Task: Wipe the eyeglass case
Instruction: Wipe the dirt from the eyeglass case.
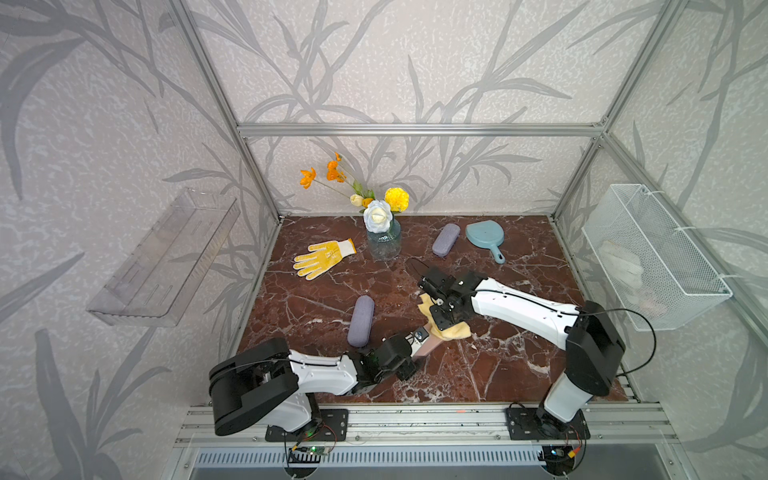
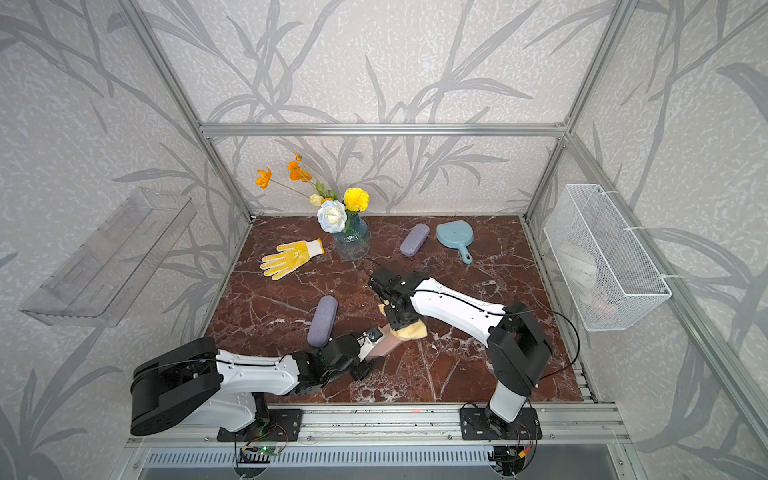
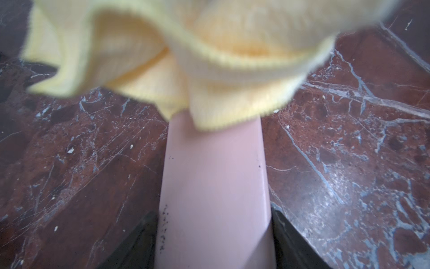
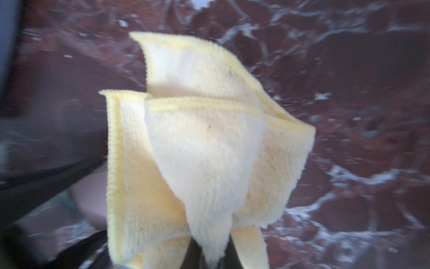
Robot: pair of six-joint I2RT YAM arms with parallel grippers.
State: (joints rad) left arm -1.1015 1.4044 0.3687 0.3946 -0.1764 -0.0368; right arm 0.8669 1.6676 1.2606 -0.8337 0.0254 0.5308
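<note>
The pale pink smooth eyeglass case (image 3: 214, 186) is over the front middle of the red-brown marble desk (image 1: 498, 374), near the robot's edge. The left tool (image 3: 215, 242) is clamped on its near end, one dark finger on each long side. Small dark specks show on the case beside one finger. Its far end is covered by the pale yellow fluffy cloth (image 1: 455, 331), which touches it. The right tool (image 1: 441, 322) is pinched together on a fold of that cloth. Just to the left a grey-purple fabric case (image 1: 360, 321) lies apart from both. Farther back are a second grey-purple case (image 1: 446, 240), a light blue plastic piece with a handle (image 1: 485, 237), a glass vase of flowers (image 1: 384, 245) and a yellow dotted work glove (image 1: 322, 258)
</note>
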